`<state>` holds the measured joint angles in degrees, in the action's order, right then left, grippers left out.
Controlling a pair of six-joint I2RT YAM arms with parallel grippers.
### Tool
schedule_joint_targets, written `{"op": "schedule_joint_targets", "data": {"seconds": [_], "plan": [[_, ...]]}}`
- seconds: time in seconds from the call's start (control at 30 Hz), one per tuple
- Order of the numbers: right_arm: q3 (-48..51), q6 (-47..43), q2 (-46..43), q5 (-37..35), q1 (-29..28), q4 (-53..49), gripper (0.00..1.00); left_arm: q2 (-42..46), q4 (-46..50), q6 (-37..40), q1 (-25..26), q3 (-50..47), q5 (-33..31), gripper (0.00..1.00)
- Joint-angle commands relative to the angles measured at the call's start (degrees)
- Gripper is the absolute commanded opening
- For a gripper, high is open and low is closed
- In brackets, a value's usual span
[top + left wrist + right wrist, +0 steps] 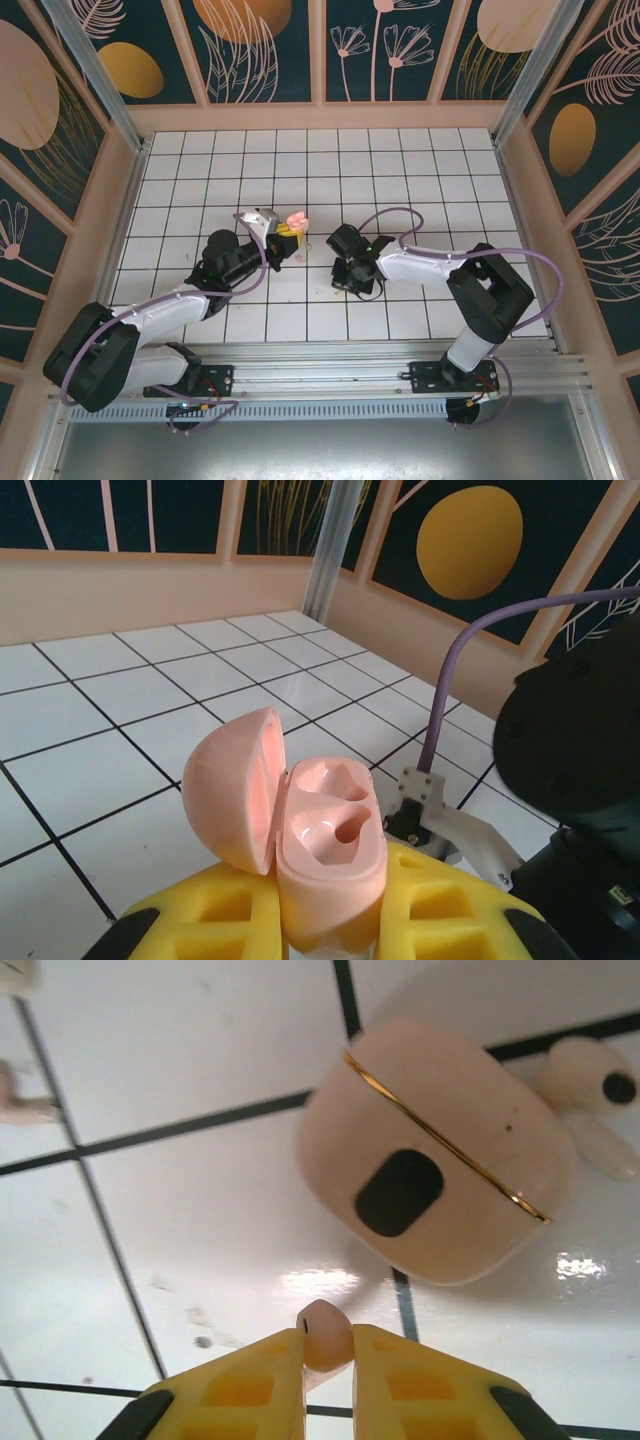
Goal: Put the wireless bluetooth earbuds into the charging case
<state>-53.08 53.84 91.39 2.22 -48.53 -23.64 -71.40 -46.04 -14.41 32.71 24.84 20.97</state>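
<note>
White tiled counter (400, 180) with dark flower-painted walls all round, and both arms are reaching toward the middle. From above, the left gripper (287, 232) is up off the tiles just left of centre, with the right one across from it at about 4 o'clock.

Over to the left wrist view: the case (325, 860) is clamped upright between the yellow fingers, firmly pinched. Its lid (235, 790) is swung open to 9 o'clock, and both moulded wells inside are bare and glossy.

Now the right wrist view: the right gripper (328, 1355) is down low over the tiles, its yellow fingers closed tight on an earbud (325, 1332), a small pale pink nub poking out between the tips. Beyond it, at 1 o'clock, a rounded pale piece (440, 1160) lies on the counter across a grid line, with a thin gold line over it and a dark oval patch. An earbud with a dark patch sits at its 2 o'clock side, touching or nearly so.
</note>
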Motion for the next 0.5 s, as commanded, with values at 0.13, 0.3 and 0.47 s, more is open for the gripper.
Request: {"op": "schedule_joint_targets", "data": {"seconds": [0.13, 0.3, 0.47], "plan": [[2.7, -1.7, -6.3, -7.2, -1.0, 3.8, 0.17, 1.4, -1.9, -1.6, -0.3, 1.3, 2.7, 0.00], [4.3, -3.9, -10.3, -10.2, -1.1, 6.3, 0.17, 2.5, -3.0, -1.7, -0.3, 0.4, 2.2, 0.00], [6.0, -7.4, -14.1, -12.3, -1.1, 10.1, 0.17, 3.5, -3.7, -2.1, -0.3, -0.5, 1.3, 0.00]]}}
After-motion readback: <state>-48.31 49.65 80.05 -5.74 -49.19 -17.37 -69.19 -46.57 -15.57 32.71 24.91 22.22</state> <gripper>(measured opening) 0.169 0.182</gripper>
